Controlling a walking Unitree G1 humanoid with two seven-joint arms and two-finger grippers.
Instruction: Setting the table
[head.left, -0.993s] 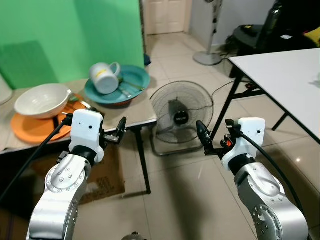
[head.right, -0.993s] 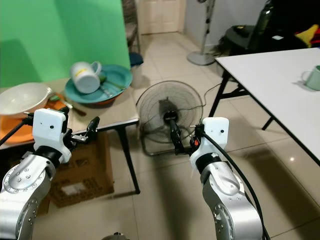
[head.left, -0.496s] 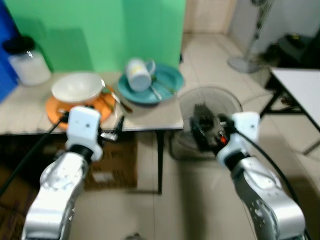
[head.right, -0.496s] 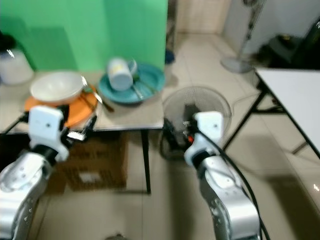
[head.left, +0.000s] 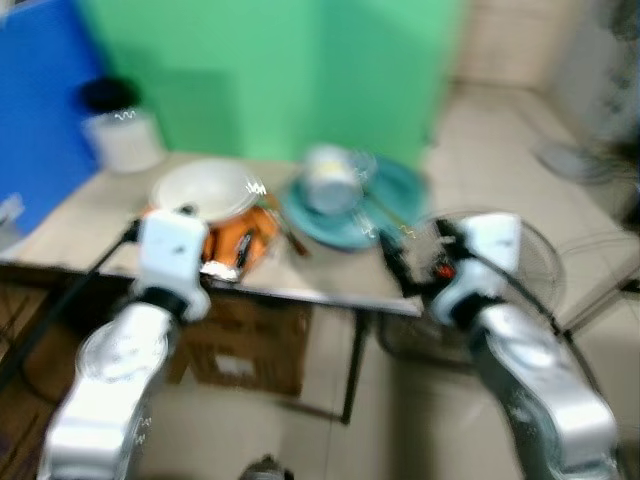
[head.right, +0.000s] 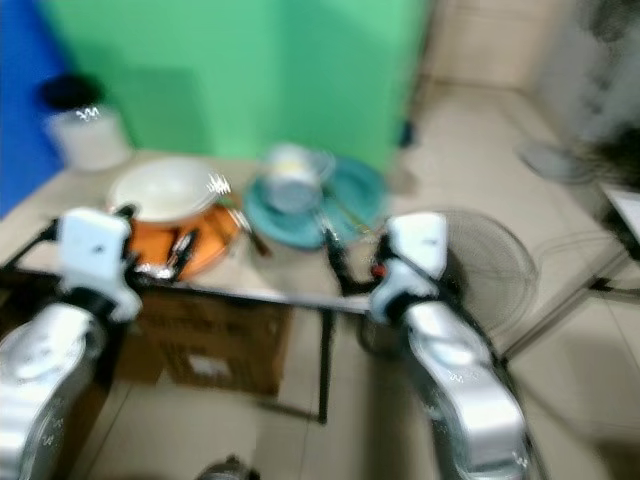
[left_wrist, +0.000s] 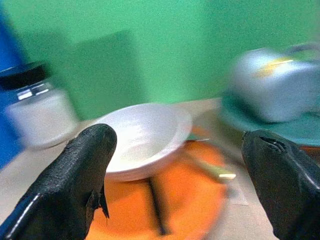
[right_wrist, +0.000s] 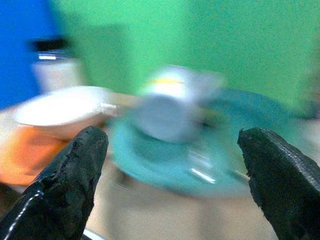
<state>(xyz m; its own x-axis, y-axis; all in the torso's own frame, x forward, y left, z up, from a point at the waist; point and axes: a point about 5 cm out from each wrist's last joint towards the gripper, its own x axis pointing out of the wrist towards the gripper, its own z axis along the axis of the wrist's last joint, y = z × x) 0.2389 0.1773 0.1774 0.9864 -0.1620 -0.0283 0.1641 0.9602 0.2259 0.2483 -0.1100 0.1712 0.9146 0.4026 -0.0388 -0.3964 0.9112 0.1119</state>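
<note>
A low table (head.left: 330, 283) holds a white bowl (head.left: 203, 189) on an orange plate (head.left: 240, 235), and a white mug (head.left: 331, 179) lying on a teal plate (head.left: 385, 215). Cutlery lies on both plates. My left gripper (head.left: 232, 257) is open, held at the table's front edge before the orange plate. My right gripper (head.left: 398, 268) is open too, near the front edge by the teal plate. The left wrist view faces the bowl (left_wrist: 145, 135); the right wrist view faces the mug (right_wrist: 172, 107). Everything is blurred by motion.
A white jar with a black lid (head.left: 120, 130) stands at the table's back left. Green and blue walls rise behind. A cardboard box (head.left: 245, 350) sits under the table, and a floor fan (head.left: 545, 270) stands to the right on the tiled floor.
The camera has swung left, so the low table now sits centred and the white table has almost left the picture. Both grippers stay open, now closer to the table's front edge.
</note>
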